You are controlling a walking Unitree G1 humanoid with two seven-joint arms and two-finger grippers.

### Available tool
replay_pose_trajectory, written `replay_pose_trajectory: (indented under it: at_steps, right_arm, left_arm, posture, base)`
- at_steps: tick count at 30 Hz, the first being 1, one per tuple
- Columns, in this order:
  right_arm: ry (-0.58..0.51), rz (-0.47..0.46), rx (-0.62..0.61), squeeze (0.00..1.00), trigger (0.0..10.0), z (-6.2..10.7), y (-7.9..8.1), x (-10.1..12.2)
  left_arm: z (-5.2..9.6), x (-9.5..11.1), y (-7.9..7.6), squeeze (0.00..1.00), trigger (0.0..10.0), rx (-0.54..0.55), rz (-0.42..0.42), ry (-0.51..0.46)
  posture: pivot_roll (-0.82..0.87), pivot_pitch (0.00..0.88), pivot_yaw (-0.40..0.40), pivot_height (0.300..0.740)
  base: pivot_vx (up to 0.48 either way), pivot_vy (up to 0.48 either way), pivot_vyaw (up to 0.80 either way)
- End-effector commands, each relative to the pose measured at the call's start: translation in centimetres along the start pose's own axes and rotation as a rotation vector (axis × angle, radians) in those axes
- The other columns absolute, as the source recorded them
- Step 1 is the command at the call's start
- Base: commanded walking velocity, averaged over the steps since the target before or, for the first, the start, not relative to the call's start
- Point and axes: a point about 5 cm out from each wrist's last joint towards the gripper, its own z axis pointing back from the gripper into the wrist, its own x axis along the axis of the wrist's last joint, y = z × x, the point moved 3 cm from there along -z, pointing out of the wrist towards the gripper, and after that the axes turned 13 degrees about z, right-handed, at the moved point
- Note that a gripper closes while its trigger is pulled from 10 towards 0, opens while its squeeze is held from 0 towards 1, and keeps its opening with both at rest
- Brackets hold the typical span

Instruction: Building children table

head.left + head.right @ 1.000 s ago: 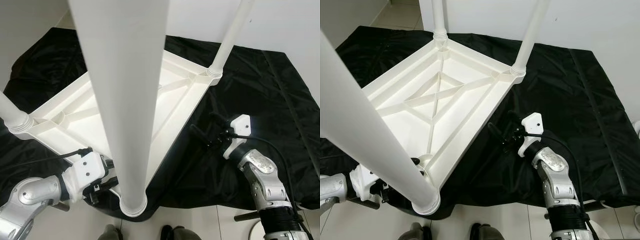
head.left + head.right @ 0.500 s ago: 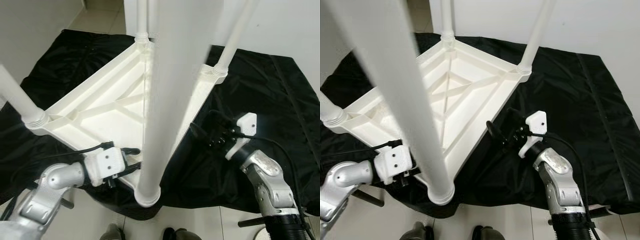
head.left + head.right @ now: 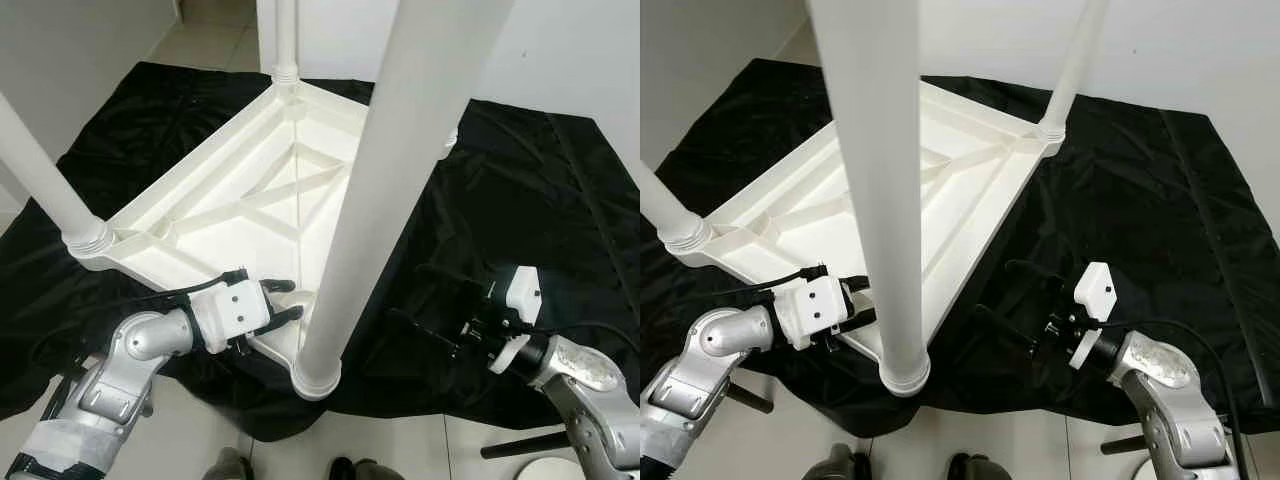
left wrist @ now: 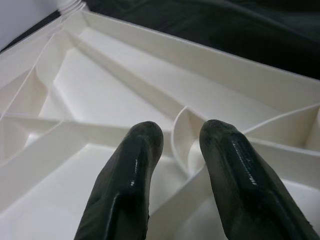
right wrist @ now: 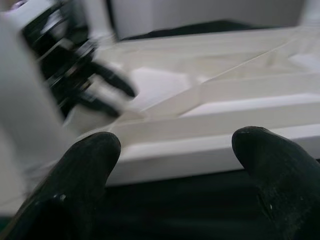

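Table (image 3: 240, 200): white, upside down on the black sheet (image 3: 520, 180), ribbed underside up; 4 legs (image 3: 880, 180) upright, long axes vertical.
Left gripper (image 3: 285, 300): at the near corner, fingers (image 4: 135, 165) narrowly parted over a rib.
Right gripper (image 3: 1010, 300): fingers wide apart, beside the table's right edge.
Writing: none legible.

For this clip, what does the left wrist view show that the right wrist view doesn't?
The left wrist view looks closely at the ribbed underside of the upturned white table, with the left gripper over a curved rib, jaws slightly apart. The right wrist view looks from outside the table's edge, over black cloth, with the right gripper jaws wide apart and the left gripper blurred opposite. Both show the table's white ribs.
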Motion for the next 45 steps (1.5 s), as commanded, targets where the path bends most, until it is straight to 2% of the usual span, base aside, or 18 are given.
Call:
replay_pose_trajectory:
  at_steps: [1, 5, 10, 11, 16, 20, 24, 29, 30, 37, 39, 43, 45]
  right_arm:
    - [-0.009, -0.012, 0.053, 0.0, 10.0, 0.1, 0.7, 0.4]
    - [0.01, -0.022, 0.209, 0.0, 10.0, 0.6, 2.7, 0.6]
    - [0.006, -0.022, 0.277, 0.0, 10.0, 0.4, 3.4, 1.0]
    - [0.0, -0.015, 0.315, 0.0, 10.0, 0.2, 3.9, 1.2]
    - [-0.035, -0.017, 0.373, 0.0, 10.0, -0.6, 4.7, 1.6]
    - [-0.039, -0.014, 0.39, 0.0, 10.0, -0.8, 4.9, 1.7]
    - [-0.067, 0.005, 0.454, 0.0, 10.0, -2.0, 5.6, 1.7]
    - [-0.09, 0.02, 0.45, 0.0, 10.0, -3.7, 5.4, 1.4]
    - [-0.116, 0.019, 0.465, 0.0, 10.0, -4.6, 5.8, 1.4]
    - [-0.143, 0.029, 0.488, 0.0, 10.0, -6.1, 6.4, 1.2]
    - [-0.143, 0.029, 0.488, 0.0, 10.0, -6.1, 6.4, 1.2]
    - [-0.173, 0.044, 0.422, 0.0, 10.0, -7.7, 6.4, 1.2]
    - [-0.172, 0.05, 0.381, 0.0, 10.0, -8.0, 6.3, 1.1]
  left_arm:
    - [0.6, 0.0, 0.7, 0.0, 10.0, 0.092, 0.042, -0.024]
    - [1.6, 0.6, -0.1, 0.0, 10.0, -0.003, 0.13, -0.041]
    - [2.3, 0.1, -1.0, 0.0, 10.0, -0.095, 0.107, 0.039]
    - [2.6, -0.3, -1.3, 0.0, 10.0, -0.129, 0.063, 0.084]
    - [3.0, -0.3, -0.5, 0.0, 10.0, -0.1, 0.11, 0.1]
    - [3.2, -0.3, -0.3, 0.0, 10.0, -0.097, 0.118, 0.101]
    - [3.7, 0.3, -0.1, 0.0, 10.0, -0.082, 0.152, 0.096]
    - [3.9, 0.6, 0.3, 0.0, 10.0, -0.051, 0.147, 0.094]
    - [4.0, 0.6, 0.1, 0.0, 10.0, -0.042, 0.156, 0.093]
    - [4.0, 0.8, -0.2, 0.0, 10.0, -0.04, 0.166, 0.092]
    - [4.0, 0.8, -0.2, 0.0, 10.0, -0.04, 0.166, 0.092]
    - [4.0, 1.0, 0.0, 0.0, 10.0, -0.023, 0.167, 0.088]
    - [4.0, 1.0, 0.0, 0.0, 10.0, -0.019, 0.166, 0.089]
  posture:
    - [0.03, 0.14, -0.013, 0.74]
    - [0.04, 0.138, -0.015, 0.74]
    - [0.04, 0.137, -0.015, 0.74]
    - [0.04, 0.136, -0.019, 0.74]
    - [0.06, 0.137, -0.024, 0.74]
    - [0.06, 0.137, -0.024, 0.74]
    - [0.08, 0.149, -0.037, 0.74]
    - [0.09, 0.154, -0.049, 0.74]
    - [0.1, 0.158, -0.05, 0.74]
    - [0.11, 0.165, -0.055, 0.74]
    - [0.11, 0.165, -0.055, 0.74]
    - [0.12, 0.17, -0.062, 0.74]
    - [0.12, 0.168, -0.063, 0.74]
  base:
    - [0.0, 0.0, 0.0]
    - [0.0, 0.0, 0.0]
    - [0.0, 0.0, 0.0]
    - [0.0, 0.0, 0.0]
    - [0.0, 0.0, 0.0]
    - [0.0, 0.0, 0.0]
    - [0.0, 0.0, 0.0]
    - [0.0, 0.0, 0.0]
    - [0.0, 0.0, 0.0]
    - [0.0, 0.0, 0.0]
    - [0.0, 0.0, 0.0]
    - [0.0, 0.0, 0.0]
    - [0.0, 0.0, 0.0]
